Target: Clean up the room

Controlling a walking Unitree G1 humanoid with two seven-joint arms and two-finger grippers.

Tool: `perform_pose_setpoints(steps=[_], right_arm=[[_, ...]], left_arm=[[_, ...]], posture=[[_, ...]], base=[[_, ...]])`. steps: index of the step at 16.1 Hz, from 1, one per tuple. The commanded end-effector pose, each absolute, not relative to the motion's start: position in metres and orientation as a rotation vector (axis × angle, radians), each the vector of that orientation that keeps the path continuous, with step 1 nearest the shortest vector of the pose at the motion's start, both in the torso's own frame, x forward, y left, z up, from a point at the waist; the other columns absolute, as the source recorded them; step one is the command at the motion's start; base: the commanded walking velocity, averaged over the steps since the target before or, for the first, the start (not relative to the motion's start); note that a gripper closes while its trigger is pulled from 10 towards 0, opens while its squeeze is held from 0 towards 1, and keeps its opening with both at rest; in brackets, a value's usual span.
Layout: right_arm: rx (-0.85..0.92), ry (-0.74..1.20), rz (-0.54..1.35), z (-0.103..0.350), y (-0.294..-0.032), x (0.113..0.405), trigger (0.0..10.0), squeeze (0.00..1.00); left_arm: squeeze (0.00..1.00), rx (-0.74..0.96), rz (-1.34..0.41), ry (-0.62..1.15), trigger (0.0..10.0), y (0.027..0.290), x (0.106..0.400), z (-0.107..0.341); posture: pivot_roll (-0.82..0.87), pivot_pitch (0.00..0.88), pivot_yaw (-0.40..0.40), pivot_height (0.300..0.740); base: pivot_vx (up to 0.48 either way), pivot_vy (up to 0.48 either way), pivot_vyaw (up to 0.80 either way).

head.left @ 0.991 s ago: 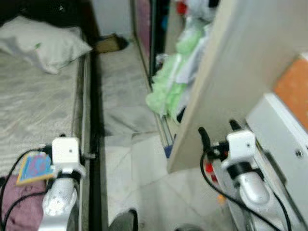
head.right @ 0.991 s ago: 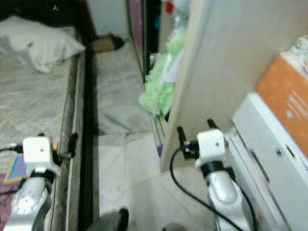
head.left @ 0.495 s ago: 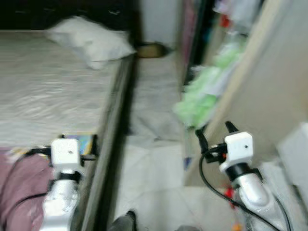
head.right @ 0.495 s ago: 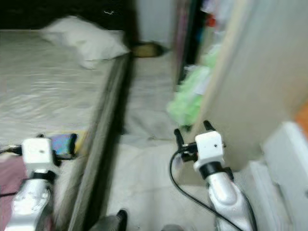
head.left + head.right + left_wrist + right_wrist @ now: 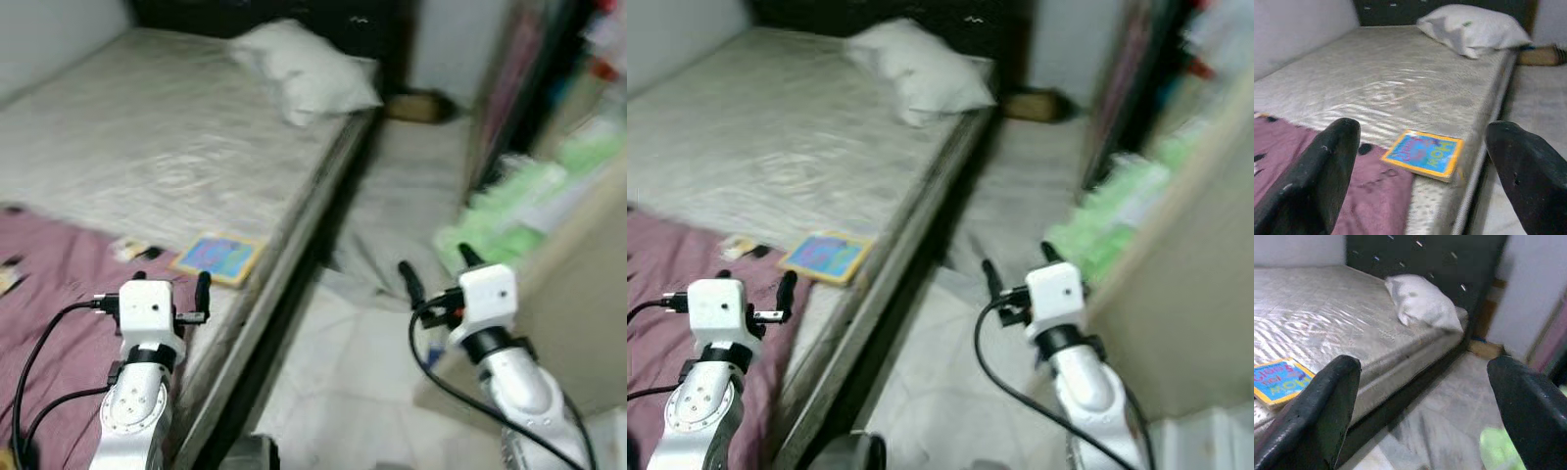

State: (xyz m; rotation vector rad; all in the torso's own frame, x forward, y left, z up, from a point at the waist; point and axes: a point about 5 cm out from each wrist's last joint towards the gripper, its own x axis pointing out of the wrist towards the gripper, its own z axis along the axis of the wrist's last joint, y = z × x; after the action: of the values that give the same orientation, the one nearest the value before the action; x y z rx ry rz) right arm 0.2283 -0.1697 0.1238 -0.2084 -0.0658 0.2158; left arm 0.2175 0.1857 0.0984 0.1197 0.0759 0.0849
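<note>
A wide bed with a pale grey quilted mattress (image 5: 176,127) is the landmark here, and a crumpled maroon blanket (image 5: 49,294) lies over its near left part. The left gripper (image 5: 168,287) hovers above the blanket's edge, its two black fingers spread apart and holding nothing, probably lined up for the thin blue picture book with a yellow border (image 5: 1424,154). That book lies flat on the mattress just beyond the blanket and close to the bed's right edge, so it looks easy to reach from the aisle. A white pillow (image 5: 306,78) sits at the bed's far right corner against the dark headboard. Right of the bed's dark side rail runs a narrow strip of pale tiled floor (image 5: 333,382), the only open lane. The right gripper (image 5: 433,270) hangs over that strip, fingers also apart and empty. Further right, a light green bundle of cloth (image 5: 509,201) crowds the aisle.
</note>
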Motion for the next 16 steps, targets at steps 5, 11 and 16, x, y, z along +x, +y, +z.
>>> perform_pose_setpoints(steps=[5,11,16], right_arm=[[-0.189,-0.105,0.223,0.1310,-0.1644,0.2348,10.0,0.00],[-0.170,-0.114,0.238,0.1319,-0.1569,0.2356,10.0,0.00],[-0.174,-0.106,0.225,0.1304,-0.1600,0.2343,10.0,0.00]], left_arm=[[0.00,0.127,0.108,0.051,10.0,0.1946,0.2238,0.1040],[0.00,0.116,0.108,0.036,10.0,0.1915,0.2267,0.1078],[0.00,0.112,0.102,0.041,10.0,0.1890,0.2258,0.1060]], posture=[[-0.07,0.096,-0.001,0.740],[-0.07,0.101,-0.001,0.740],[-0.07,0.100,-0.005,0.740]], base=[[0.000,0.000,0.80],[0.000,0.000,0.80],[0.000,0.000,0.80]])
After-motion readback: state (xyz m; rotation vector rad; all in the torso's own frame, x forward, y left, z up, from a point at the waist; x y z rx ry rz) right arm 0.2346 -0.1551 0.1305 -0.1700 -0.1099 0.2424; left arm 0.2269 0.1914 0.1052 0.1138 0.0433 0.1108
